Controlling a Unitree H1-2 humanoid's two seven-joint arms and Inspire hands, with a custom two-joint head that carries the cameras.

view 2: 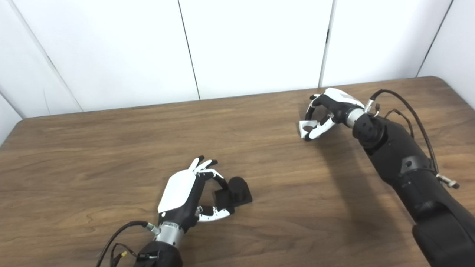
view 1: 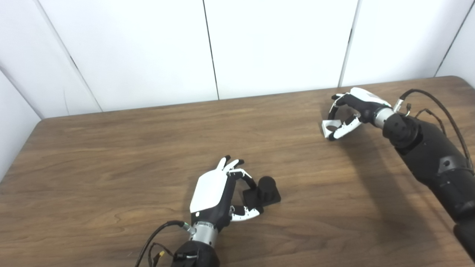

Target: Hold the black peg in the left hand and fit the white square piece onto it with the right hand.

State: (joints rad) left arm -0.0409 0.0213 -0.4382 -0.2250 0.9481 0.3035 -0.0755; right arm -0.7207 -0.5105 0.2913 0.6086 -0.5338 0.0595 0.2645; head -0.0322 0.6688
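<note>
Left hand (view 1: 219, 194) gripping black peg's base; right hand (view 1: 350, 111) pinching white square piece (view 1: 330, 128) on tabletop (view 1: 111, 178).

A brown wooden table (view 1: 111, 155) stands against white wall panels (view 1: 274, 44) with dark seams.

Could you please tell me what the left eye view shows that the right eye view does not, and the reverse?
The left eye view shows more wall at the table's left corner. Only the right eye view shows a connector on the right arm. Both show the left hand with fingers around the black peg's base, and the right hand around the white piece.
</note>
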